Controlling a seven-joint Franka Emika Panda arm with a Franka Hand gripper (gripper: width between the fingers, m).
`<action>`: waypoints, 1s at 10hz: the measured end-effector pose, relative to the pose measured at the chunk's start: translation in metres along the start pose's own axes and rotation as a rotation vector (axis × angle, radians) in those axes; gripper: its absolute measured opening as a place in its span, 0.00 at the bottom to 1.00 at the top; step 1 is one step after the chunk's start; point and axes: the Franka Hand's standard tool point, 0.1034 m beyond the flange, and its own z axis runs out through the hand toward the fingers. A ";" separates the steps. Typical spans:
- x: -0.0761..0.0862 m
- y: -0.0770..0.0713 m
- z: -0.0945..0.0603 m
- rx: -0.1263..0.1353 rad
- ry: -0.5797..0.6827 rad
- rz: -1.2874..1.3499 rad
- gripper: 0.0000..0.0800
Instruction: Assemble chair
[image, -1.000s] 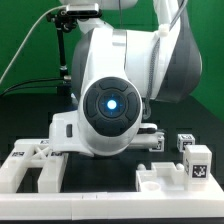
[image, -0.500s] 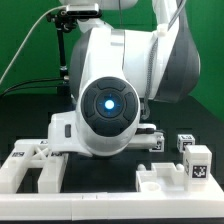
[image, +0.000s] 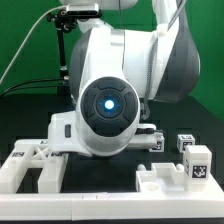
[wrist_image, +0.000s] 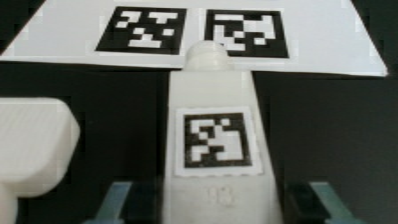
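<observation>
While blocky chair pieces (image: 30, 165) lie on the counter (image: 105, 182) at the exterior view's lower left, the arm (image: 115, 90) fills the middle and tagged cubes (image: 198, 162) stand at the lower right. The wrist view shows the tool (wrist_image: 215, 196) closed on a tagged bar (wrist_image: 215, 110), fingers (wrist_image: 121, 198) against its flanks. The bar is likely rigid, light, smooth plastic, so keep pinching its long sides squarely.

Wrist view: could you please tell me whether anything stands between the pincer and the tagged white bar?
Nothing visible does: the tagged white bar lies inside the closed pincer, gripped from either side. A white block sits beside it, outside the fingers.
</observation>
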 end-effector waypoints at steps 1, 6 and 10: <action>-0.003 -0.004 -0.021 0.010 0.035 -0.026 0.36; -0.033 -0.006 -0.086 0.051 0.135 0.013 0.36; -0.026 -0.031 -0.128 0.093 0.507 0.031 0.36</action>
